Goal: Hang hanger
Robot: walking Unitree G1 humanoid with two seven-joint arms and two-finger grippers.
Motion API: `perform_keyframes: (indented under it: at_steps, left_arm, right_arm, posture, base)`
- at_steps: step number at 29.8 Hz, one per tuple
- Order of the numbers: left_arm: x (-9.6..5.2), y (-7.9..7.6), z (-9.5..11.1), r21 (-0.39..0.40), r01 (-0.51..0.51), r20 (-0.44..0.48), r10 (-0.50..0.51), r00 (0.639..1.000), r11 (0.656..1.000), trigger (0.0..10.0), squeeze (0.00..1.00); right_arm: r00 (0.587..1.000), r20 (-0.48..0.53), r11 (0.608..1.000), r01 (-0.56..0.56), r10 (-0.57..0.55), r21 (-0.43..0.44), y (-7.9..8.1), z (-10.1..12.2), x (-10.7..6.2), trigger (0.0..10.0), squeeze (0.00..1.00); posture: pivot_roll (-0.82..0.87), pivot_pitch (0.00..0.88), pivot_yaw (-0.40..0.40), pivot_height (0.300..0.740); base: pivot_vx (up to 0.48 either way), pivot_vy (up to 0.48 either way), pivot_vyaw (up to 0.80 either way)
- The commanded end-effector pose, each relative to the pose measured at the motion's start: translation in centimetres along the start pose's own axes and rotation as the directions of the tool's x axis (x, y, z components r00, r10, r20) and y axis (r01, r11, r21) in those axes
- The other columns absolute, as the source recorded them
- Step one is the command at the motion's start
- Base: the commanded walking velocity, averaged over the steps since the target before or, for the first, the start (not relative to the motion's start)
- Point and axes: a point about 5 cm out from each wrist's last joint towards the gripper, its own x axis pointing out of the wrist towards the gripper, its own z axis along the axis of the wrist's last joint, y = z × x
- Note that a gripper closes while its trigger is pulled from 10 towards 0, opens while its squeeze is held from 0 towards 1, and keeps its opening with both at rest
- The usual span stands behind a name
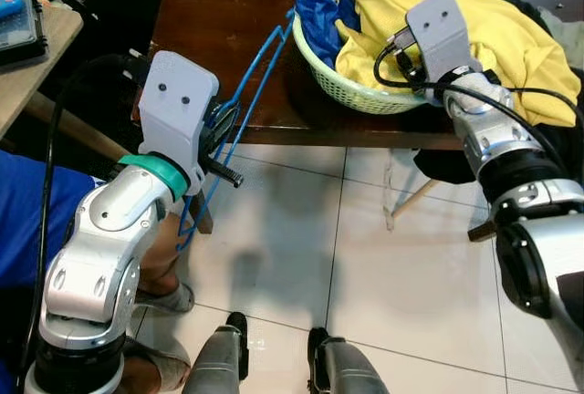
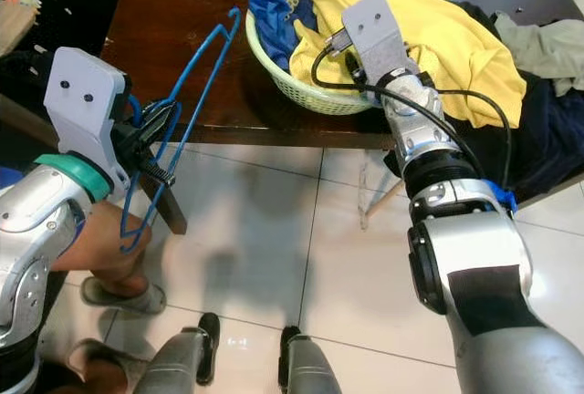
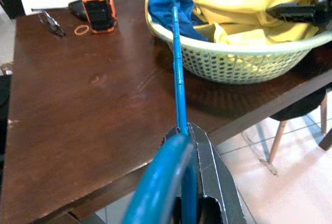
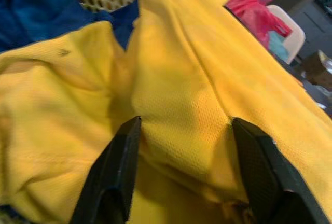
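Left eye view: left gripper [image 1: 219, 143] clamps a blue hanger [image 1: 246, 93]; right gripper [image 4: 187, 172] spread wide over a yellow garment [image 4: 181, 79].

Left side, near edge of the dark wooden table [image 1: 210, 20]: black fingers pinched tight on the hanger's wire, which runs from below table level up and far-right, its tip near the rim of the pale green basket [image 1: 351, 88]. Basket sits on the table's right part, holding a blue cloth [image 1: 319, 15] on its left side and the yellow garment draped over its right rim. Right gripper's two fingers stand far apart, tips against the yellow fabric, nothing grasped. Far left on the table: an orange-black device [image 3: 98, 9] and a rubber band [image 3: 81, 29]. White tiled floor [image 1: 301, 230] below.
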Motion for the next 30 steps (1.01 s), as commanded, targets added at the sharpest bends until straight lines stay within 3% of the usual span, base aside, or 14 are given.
perform_keyframes:
  at_steps: [1, 4, 9, 10, 15, 16, 17, 18, 22, 30]
  left_arm:
    - [-0.5, -0.3, -0.3, -0.008, 0.007, -0.016, -0.007, 1.000, 1.000, 10.0, 0.00]
    - [-0.7, -0.4, -0.4, -0.012, 0.004, -0.024, -0.004, 1.000, 1.000, 10.0, 0.00]
    - [-0.8, -0.4, -0.4, -0.015, 0.002, -0.030, -0.002, 1.000, 1.000, 10.0, 0.00]
    - [-0.8, -0.4, -0.4, -0.016, 0.001, -0.033, -0.001, 0.999, 1.000, 10.0, 0.00]
    - [-0.9, -0.4, -0.5, -0.022, -0.004, -0.038, 0.003, 0.999, 1.000, 10.0, 0.00]
    - [-0.9, -0.5, -0.6, -0.023, -0.005, -0.040, 0.004, 0.999, 1.000, 10.0, 0.00]
    - [-0.9, -0.5, -0.6, -0.023, -0.005, -0.040, 0.004, 0.999, 1.000, 10.0, 0.00]
    - [-1.0, -0.5, -0.6, -0.025, -0.007, -0.042, 0.006, 0.999, 1.000, 10.0, 0.00]
    - [-1.0, -0.4, -0.6, -0.029, -0.020, -0.045, 0.019, 0.999, 0.999, 10.0, 0.00]
    - [-0.9, -0.2, -0.4, -0.027, -0.033, -0.040, 0.031, 0.999, 0.999, 10.0, 0.00]
  right_arm:
    - [0.998, -0.011, 0.998, 0.059, -0.059, 0.022, -1.1, -0.1, -0.1, 10.0, 1.00]
    - [0.990, 0.018, 0.989, 0.137, -0.139, 0.058, -2.0, 0.7, 0.0, 10.0, 1.00]
    - [0.984, 0.042, 0.983, 0.168, -0.171, 0.068, -2.1, 1.5, 0.1, 10.0, 0.96]
    - [0.984, 0.048, 0.983, 0.168, -0.172, 0.069, -2.0, 1.7, 0.2, 10.0, 0.00]
    - [0.994, 0.028, 0.993, 0.106, -0.107, 0.047, -1.0, 1.9, 0.5, 10.0, 0.00]
    - [0.996, 0.012, 0.996, 0.083, -0.083, 0.031, -0.7, 1.7, 0.5, 4.6, 0.00]
    - [0.996, 0.012, 0.996, 0.083, -0.083, 0.031, -0.7, 1.7, 0.5, 4.6, 0.00]
    - [0.999, -0.017, 0.999, 0.047, -0.047, -0.003, -0.2, 1.2, 0.5, 0.0, 0.00]
    - [0.996, -0.087, 0.998, 0.010, -0.015, -0.066, 0.3, -0.1, 0.3, 0.0, 0.00]
    - [0.996, -0.081, 0.998, 0.031, -0.035, -0.051, 0.0, 0.3, 0.4, 0.0, 0.00]
  posture:
    - [0.07, 0.307, -0.010, 0.740]
    - [0.08, 0.313, -0.012, 0.740]
    - [0.07, 0.323, -0.015, 0.740]
    - [0.07, 0.324, -0.016, 0.740]
    - [0.06, 0.327, -0.023, 0.740]
    - [0.06, 0.326, -0.025, 0.740]
    - [0.06, 0.326, -0.025, 0.740]
    - [0.06, 0.324, -0.030, 0.740]
    - [0.06, 0.320, -0.034, 0.740]
    - [0.06, 0.302, -0.034, 0.740]
  base:
    - [0.000, 0.000, 0.00]
    - [0.000, 0.000, 0.00]
    - [0.000, 0.000, 0.00]
    - [0.000, 0.000, 0.00]
    - [0.000, 0.000, 0.00]
    - [0.000, 0.000, 0.00]
    - [0.000, 0.000, 0.00]
    - [0.000, 0.000, 0.00]
    - [0.000, 0.000, 0.00]
    - [0.000, 0.000, 0.00]
